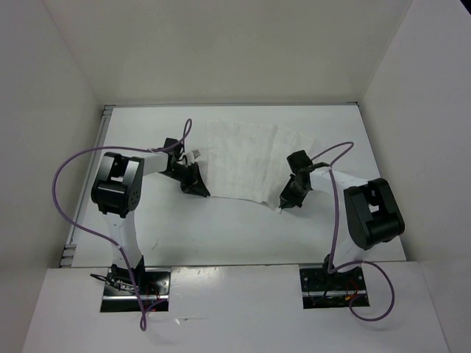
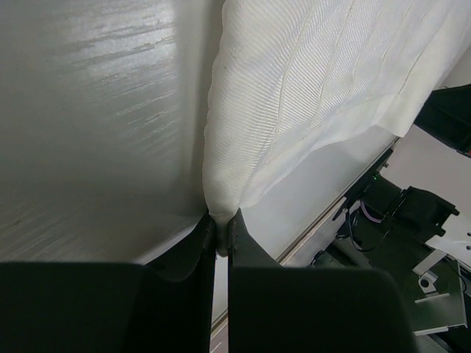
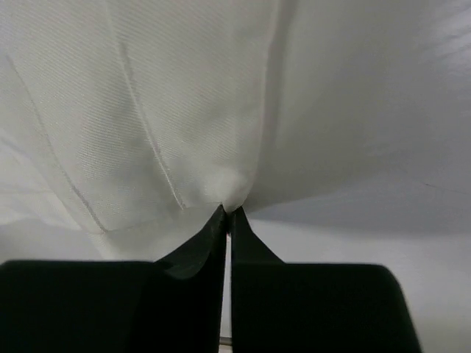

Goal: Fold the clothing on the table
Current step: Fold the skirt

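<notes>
The clothing (image 1: pixel 246 158), a thin white cloth with a faint grid, lies spread on the white table (image 1: pixel 221 235) between the two arms. My left gripper (image 1: pixel 200 190) is shut on the cloth's near left corner; in the left wrist view the clothing (image 2: pixel 309 95) bunches into the closed left gripper (image 2: pixel 222 229). At the near right corner my right gripper (image 1: pixel 285 204) is shut as well. In the right wrist view a small pinch of the clothing (image 3: pixel 169 103) sits in the right gripper (image 3: pixel 229 213).
White walls (image 1: pixel 59 88) enclose the table on the left, back and right. A thin metal edge strip (image 1: pixel 107 110) marks the table's back left corner. Purple cables (image 1: pixel 73 169) loop from both arms. The arm bases (image 1: pixel 136 287) sit at the near edge.
</notes>
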Motion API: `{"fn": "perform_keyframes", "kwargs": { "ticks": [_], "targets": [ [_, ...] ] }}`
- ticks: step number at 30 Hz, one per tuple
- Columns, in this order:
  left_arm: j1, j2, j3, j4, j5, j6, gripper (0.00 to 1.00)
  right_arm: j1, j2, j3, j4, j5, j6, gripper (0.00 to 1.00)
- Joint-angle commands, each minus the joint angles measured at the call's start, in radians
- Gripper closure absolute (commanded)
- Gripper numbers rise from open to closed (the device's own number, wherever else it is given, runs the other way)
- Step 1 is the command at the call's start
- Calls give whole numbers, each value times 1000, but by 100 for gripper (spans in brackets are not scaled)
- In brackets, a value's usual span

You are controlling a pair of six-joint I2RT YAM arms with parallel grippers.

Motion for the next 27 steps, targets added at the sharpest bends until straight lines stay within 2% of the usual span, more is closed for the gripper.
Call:
{"fn": "perform_keyframes", "kwargs": {
  "ticks": [1, 3, 5, 8, 11, 13, 15, 17, 18, 20, 24, 27],
  "targets": [
    [1, 11, -6, 1, -48, 45, 100, 32, 79, -10, 69, 51, 21, 100],
    [31, 11, 62, 1, -28, 36, 100, 32, 79, 91, 11, 114, -21, 100],
    [53, 11, 141, -14, -14, 26, 100, -26, 79, 239, -22, 173, -67, 100],
    [79, 59, 353, -79, -23, 36, 100, -121, 116, 423, -34, 182, -145, 100],
    [116, 33, 406, -91, -11, 36, 100, -172, 154, 542, -74, 160, -184, 100],
    [126, -8, 352, -91, -45, 36, 100, -172, 143, 521, -74, 139, -196, 100],
    [127, -73, 230, -82, -55, 45, 100, -172, 110, 464, -74, 95, -196, 100],
    [127, -134, 139, -71, -55, 66, 100, -172, 48, 351, -74, 15, -196, 100],
    [127, -157, 48, -71, -34, 66, 100, -172, 0, 270, -74, -13, -196, 100],
    [127, -235, -39, -97, -14, 94, 100, -154, -56, 196, -86, -74, -185, 100],
    [102, -403, -176, -197, 26, 114, 100, -39, -229, 52, -201, -154, -133, 100],
    [91, -542, -197, -321, 26, 114, 100, 63, -381, 62, -341, -163, -43, 100]
  ]
}}
